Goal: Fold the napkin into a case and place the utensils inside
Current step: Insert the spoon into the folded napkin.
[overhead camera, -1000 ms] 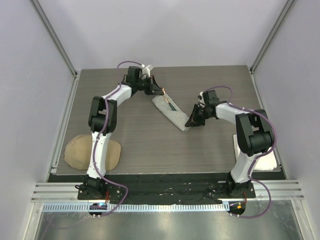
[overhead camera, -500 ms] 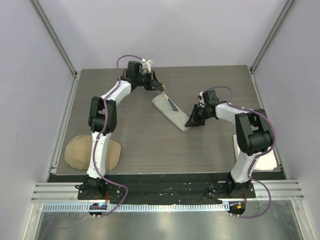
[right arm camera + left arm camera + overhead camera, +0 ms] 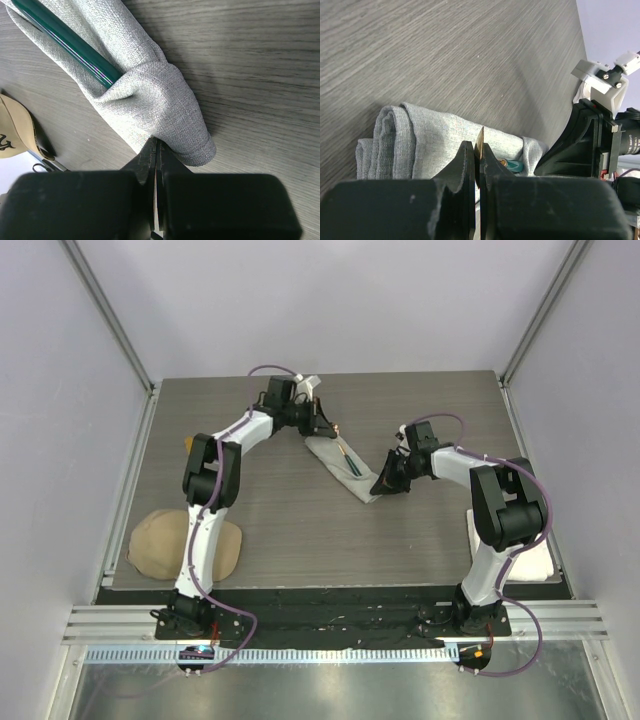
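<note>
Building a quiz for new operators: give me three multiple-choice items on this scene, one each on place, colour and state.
1. Where on the table does the tan cap lie? A far-left corner; B near-left corner; C far-right corner.
2. What colour is the handle tucked in the case? A red; B white; C dark teal.
3. The left gripper is: A shut on a gold utensil; B wide open; C out of view.
Key: B, the top view shows it there; C, plain in the right wrist view; A, a gold edge sits between its closed fingers.
</note>
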Controlling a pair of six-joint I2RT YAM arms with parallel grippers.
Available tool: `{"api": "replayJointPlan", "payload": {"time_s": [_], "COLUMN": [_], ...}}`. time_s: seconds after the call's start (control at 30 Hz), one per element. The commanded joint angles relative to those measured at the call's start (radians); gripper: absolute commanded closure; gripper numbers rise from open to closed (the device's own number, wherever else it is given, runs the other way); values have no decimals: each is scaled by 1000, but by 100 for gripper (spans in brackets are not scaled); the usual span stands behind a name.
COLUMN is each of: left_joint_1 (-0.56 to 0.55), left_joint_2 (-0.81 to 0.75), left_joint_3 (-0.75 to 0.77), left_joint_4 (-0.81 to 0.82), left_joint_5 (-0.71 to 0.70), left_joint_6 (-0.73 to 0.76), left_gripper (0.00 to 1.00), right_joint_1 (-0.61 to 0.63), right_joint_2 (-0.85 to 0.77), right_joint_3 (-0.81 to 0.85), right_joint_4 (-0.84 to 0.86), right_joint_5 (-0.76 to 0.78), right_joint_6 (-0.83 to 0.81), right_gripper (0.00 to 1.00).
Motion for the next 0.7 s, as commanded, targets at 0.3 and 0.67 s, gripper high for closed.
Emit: {"api": "replayJointPlan", "payload": {"time_s": [0.3, 0.67], "left_joint_1": [-5, -5], "left_joint_2": [-8, 20], "left_joint_3": [77, 72], "left_joint_4": [72, -5], "left_joint_5": [13, 74], "left_joint_6": [-33, 40], "left_gripper": [100, 100], "right_joint_1": [1, -5], "right_joint_2": [-61, -52], "right_joint_3": [-15, 6], "right_joint_4": [5, 1], "right_joint_5": [-3, 23], "right_joint_6": [-15, -6], "right_gripper": [99, 99]}}
